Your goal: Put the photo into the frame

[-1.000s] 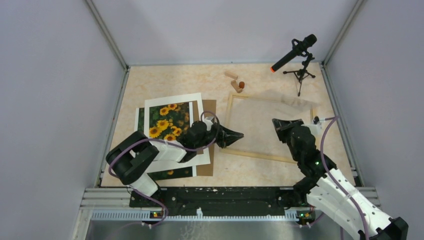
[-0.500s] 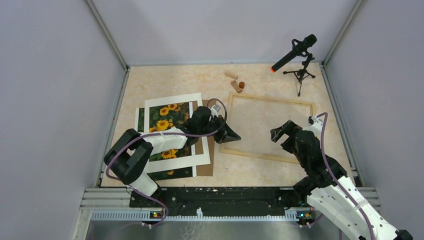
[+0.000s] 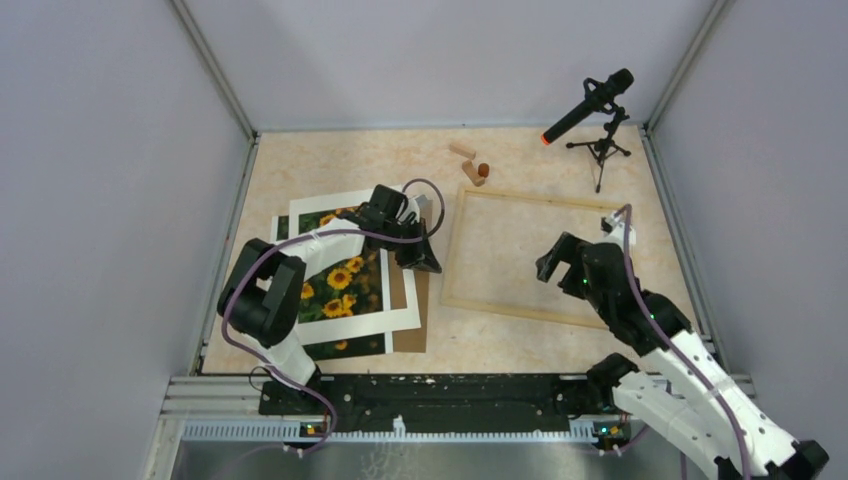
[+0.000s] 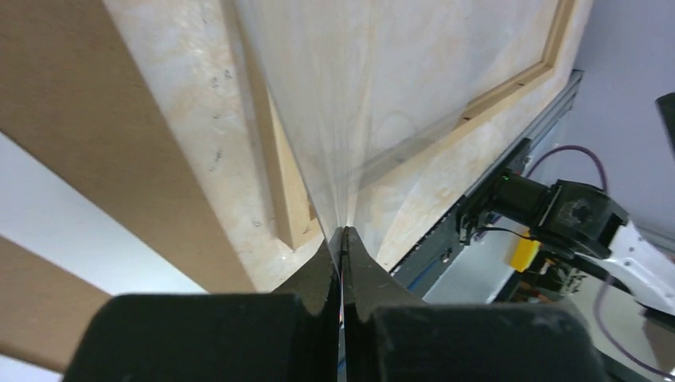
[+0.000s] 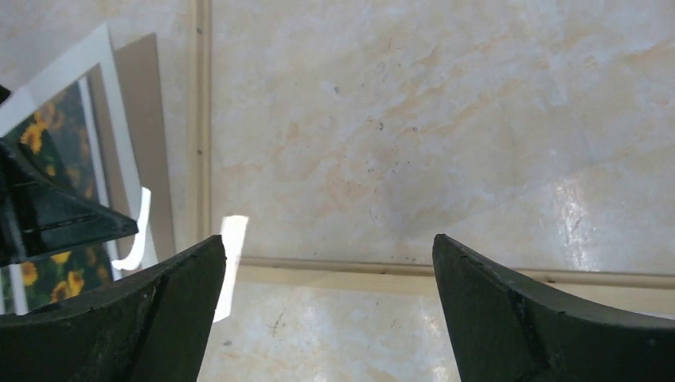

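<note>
L gripper (image 4: 344, 232) jaws pressed together, pinching edge of a clear sheet (image 4: 342, 143) at frame (image 3: 510, 311) corner; R gripper (image 5: 328, 239) spread wide above frame, empty; photo (image 3: 345, 285) lies left, under white mat (image 3: 385, 324); prob. light, floppy, slick, so grab by exposed edge.

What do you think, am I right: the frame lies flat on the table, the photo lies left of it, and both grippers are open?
Only the right gripper is open. The left wrist view shows the left gripper shut, pinching what looks like a clear sheet. The frame does lie flat, with the photo left of it.
</note>
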